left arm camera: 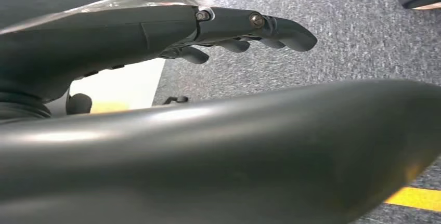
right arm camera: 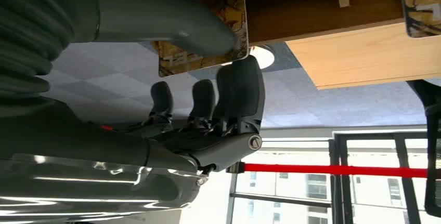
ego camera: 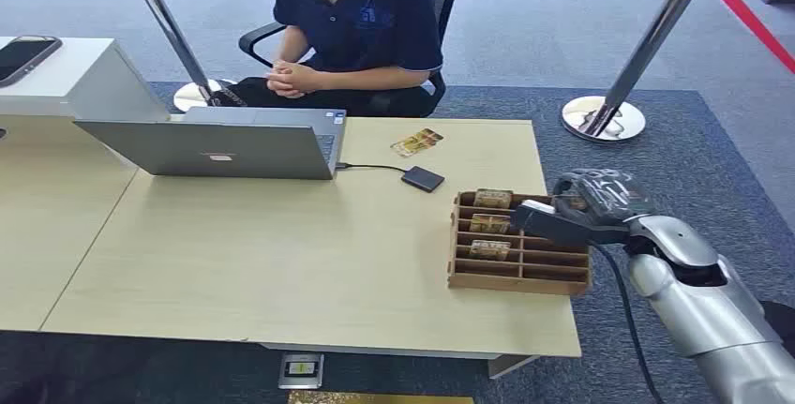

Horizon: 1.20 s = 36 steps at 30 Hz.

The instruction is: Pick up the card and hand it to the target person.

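Right robot hand pinches a yellow-patterned card at the wooden rack; no lettering legible.

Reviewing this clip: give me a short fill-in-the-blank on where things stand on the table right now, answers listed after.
1. The right hand is at the wooden card rack, its thumb and fingers on either side of a ____.
2. Two loose cards lie on the table between the rack and the seated ____.
3. A cable joins the small dark box to the open ____.

Missing words: card; person; laptop
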Available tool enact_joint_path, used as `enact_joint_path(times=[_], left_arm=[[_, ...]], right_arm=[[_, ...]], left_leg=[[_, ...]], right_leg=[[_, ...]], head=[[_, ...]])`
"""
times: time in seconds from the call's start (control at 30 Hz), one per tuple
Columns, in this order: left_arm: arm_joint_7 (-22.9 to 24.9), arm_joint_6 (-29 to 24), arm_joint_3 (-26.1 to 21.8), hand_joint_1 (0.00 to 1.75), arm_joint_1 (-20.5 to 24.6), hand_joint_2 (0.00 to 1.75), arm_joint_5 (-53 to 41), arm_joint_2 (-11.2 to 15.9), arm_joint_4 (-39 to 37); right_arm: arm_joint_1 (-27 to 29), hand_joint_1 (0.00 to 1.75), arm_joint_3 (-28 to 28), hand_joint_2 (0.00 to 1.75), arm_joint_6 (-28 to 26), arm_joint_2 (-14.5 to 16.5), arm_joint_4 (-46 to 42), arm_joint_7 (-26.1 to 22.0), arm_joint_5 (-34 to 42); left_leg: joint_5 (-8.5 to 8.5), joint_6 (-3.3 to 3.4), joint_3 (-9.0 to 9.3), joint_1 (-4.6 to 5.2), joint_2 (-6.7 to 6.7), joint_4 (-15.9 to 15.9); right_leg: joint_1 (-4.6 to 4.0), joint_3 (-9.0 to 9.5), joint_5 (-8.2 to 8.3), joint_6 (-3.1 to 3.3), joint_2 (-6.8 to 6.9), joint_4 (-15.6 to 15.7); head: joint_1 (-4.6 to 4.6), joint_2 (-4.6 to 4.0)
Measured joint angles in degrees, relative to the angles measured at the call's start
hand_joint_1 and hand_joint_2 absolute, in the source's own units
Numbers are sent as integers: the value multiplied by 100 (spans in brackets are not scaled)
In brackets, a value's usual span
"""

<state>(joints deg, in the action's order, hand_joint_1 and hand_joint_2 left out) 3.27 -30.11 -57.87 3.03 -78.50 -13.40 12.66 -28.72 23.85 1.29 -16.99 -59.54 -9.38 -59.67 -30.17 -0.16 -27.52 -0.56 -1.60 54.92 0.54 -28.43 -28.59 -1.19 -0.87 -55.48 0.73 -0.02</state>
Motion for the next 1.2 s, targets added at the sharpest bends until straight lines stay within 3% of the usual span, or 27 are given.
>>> enact_joint_path(times=[0.43,0.77,1.2], left_arm=[[-123,-23,-43,0,-3,0,-3,-2,0],[-153,-23,-43,0,-2,0,-63,0,0],[-148,-19,-43,0,-1,0,-106,0,0]], right_arm=[[-15,130,28,175,-38,-37,113,-35,96],[126,149,14,175,-93,-172,-73,-26,126],[417,148,-24,175,37,-459,-990,74,98]], left_leg=[[1,0,5,0,0,1],[1,0,7,1,0,3],[2,1,5,1,0,4]], right_leg=[[0,2,1,0,0,1],[0,7,2,-3,0,2],[0,4,4,-6,0,1]], head=[[-1,0],[-1,0],[0,0]])
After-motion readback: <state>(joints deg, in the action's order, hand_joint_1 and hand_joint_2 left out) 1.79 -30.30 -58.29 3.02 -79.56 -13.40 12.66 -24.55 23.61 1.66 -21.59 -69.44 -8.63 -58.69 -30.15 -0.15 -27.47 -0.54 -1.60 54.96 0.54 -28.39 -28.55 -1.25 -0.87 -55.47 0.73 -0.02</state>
